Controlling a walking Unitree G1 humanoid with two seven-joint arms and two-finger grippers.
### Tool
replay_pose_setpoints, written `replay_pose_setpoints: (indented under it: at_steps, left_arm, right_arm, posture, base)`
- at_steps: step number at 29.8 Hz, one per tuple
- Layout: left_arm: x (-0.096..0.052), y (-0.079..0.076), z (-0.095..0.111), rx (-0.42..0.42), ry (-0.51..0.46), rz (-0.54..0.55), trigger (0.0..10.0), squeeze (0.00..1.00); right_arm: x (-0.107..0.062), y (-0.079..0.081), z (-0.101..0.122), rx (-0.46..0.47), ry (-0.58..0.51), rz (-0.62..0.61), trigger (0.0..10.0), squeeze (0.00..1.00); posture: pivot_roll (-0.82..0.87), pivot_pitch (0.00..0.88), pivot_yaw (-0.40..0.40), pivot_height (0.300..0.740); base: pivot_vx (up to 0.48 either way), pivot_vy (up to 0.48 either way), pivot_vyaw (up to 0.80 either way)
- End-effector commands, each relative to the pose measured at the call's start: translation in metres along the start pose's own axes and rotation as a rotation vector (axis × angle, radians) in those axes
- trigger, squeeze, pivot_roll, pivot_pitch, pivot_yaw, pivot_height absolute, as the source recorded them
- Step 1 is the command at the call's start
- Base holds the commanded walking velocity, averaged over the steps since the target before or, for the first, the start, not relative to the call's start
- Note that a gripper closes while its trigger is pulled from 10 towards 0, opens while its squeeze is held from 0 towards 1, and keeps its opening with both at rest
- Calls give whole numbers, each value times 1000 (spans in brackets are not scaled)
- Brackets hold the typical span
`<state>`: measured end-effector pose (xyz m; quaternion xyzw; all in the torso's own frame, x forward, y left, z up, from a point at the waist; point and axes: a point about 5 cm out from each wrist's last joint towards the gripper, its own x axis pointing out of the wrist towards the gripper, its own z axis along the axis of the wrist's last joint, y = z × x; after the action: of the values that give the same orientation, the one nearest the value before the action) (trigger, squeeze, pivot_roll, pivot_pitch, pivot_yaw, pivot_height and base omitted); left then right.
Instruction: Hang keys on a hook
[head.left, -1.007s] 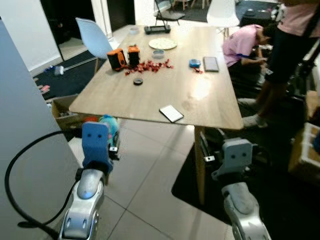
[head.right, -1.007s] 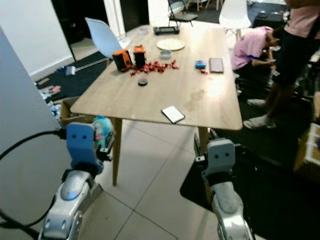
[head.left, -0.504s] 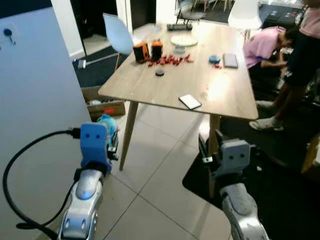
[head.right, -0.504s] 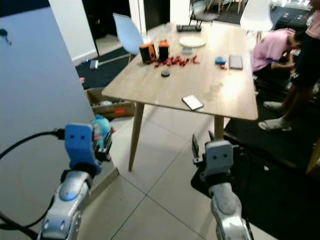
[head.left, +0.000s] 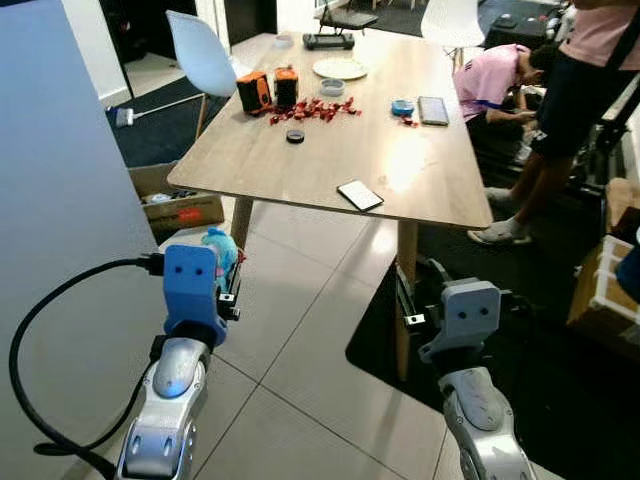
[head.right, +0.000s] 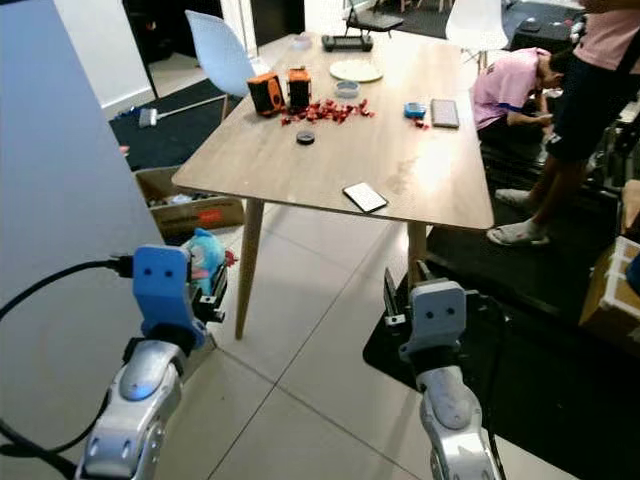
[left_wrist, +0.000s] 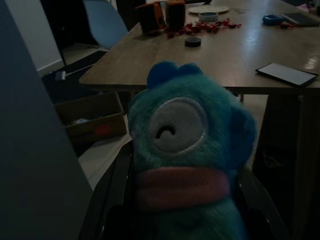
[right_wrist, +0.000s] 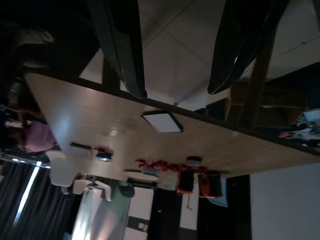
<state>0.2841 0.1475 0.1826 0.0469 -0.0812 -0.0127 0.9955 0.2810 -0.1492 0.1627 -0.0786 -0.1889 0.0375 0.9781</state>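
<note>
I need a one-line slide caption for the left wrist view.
Left gripper holds a teal plush toy before a wooden table.

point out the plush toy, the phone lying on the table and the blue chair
plush toy (left_wrist: 185, 150): left wrist view, on its face below the eye
phone (head.left: 359, 195): left eye view, middle of its screen
blue chair (head.left: 202, 58): left eye view, middle of the seat shell

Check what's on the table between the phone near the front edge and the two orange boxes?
Left eye view: a small black round object and a scatter of small red pieces sit between the phone and the orange boxes; otherwise bare tabletop.
</note>
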Motion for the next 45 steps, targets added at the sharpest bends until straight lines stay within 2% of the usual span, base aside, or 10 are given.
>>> replay_pose_setpoints:
  at_steps: [1,45]
  left_arm:
    - [-2,3,-2,13,10,7,10000,0]
    - [-2,2,-4,12,18,5,10000,0]
  right_arm:
    - [-2,1,-2,3,17,8,10000,0]
    - [0,2,-3,3,16,21,10000,0]
  posture:
    - [95,153,8,740]
    - [98,145,5,740]
  base:
    - [0,0,800]
    - [0,0,800]
